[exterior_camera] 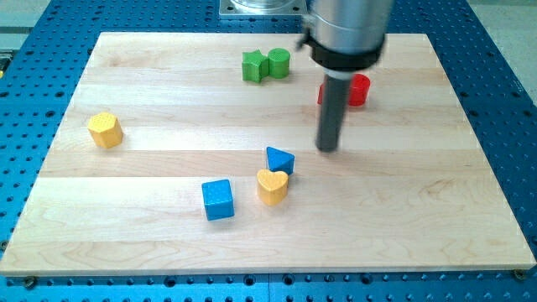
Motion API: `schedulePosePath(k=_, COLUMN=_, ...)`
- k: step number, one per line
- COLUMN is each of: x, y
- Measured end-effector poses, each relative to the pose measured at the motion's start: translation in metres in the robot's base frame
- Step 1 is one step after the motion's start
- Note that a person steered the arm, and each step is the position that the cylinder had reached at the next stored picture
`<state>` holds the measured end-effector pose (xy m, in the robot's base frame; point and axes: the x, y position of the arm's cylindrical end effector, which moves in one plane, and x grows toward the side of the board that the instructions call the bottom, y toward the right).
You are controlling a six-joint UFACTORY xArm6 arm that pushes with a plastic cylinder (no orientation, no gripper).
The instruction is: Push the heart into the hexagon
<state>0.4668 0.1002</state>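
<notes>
My tip (327,148) sat up-right of yellow heart (272,185); no fingers, rod held nothing. Should swing round heart's right side, then push left toward yellow hexagon (106,130), avoiding blue triangle (280,159).

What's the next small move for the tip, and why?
Probably bring my tip down and around to the right side of the yellow heart. The yellow hexagon sits far to the view's left, so the push must go leftward, and my tip is now up-right of the heart, with the blue triangle touching the heart's top.
</notes>
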Motion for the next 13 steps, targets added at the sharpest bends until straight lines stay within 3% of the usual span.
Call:
schedulePosePath(k=1, x=0.041, y=-0.002)
schedulePosePath(k=2, x=0.001, y=-0.011)
schedulePosePath(k=3, x=0.005, y=-0.056)
schedulePosePath(k=5, x=0.057, y=-0.118)
schedulePosePath(k=6, x=0.055, y=-0.121)
schedulePosePath(k=7, x=0.057, y=-0.055)
schedulePosePath(k=8, x=0.108, y=-0.029)
schedulePosePath(k=9, x=0.151, y=-0.095)
schedulePosePath(k=12, x=0.068, y=-0.1)
schedulePosePath(k=13, x=0.044, y=-0.134)
